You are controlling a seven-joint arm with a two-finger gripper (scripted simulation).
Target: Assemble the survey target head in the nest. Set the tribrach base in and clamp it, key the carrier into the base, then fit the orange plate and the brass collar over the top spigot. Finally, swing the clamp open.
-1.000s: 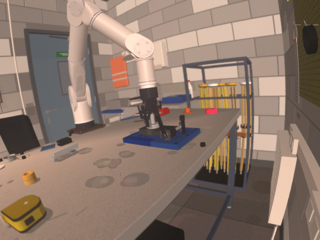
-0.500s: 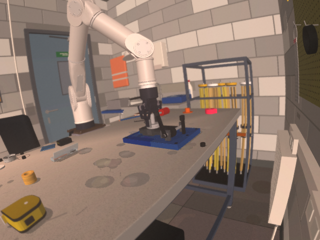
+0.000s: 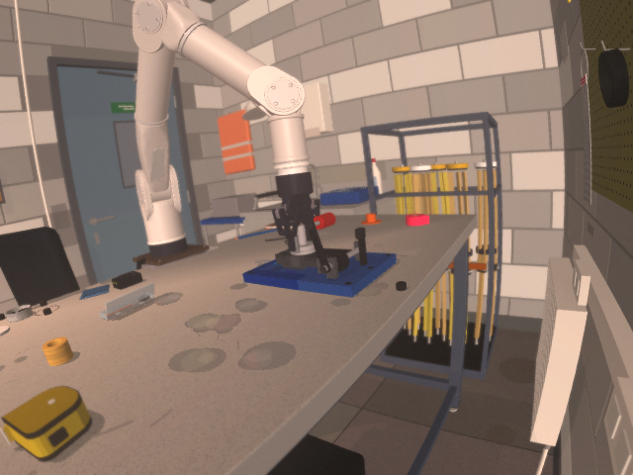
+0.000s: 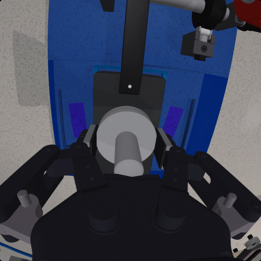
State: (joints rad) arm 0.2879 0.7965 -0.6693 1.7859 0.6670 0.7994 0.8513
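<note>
The grey carrier point(image 4: 126, 134), a round disc with a top spigot point(image 4: 128, 154), stands on the dark tribrach base point(image 4: 129, 98) in the blue nest point(image 3: 321, 273). The black clamp arm point(image 4: 133, 46) lies over the base's far part. The clamp's red handle point(image 3: 324, 221) shows behind the arm. The orange plate point(image 3: 371, 219) sits at the table's back. The brass collar point(image 3: 58, 351) rests far off at the table's near left. My gripper point(image 4: 126, 144) is straight above the nest and grips the carrier's disc.
The table's right edge point(image 3: 409, 327) runs close past the nest. A small black puck point(image 3: 401, 286) lies beside the nest. A red ring point(image 3: 417, 220) sits near the plate. A yellow case point(image 3: 46, 422) lies at the near left corner. A rack of yellow stakes point(image 3: 445, 189) stands beyond the table.
</note>
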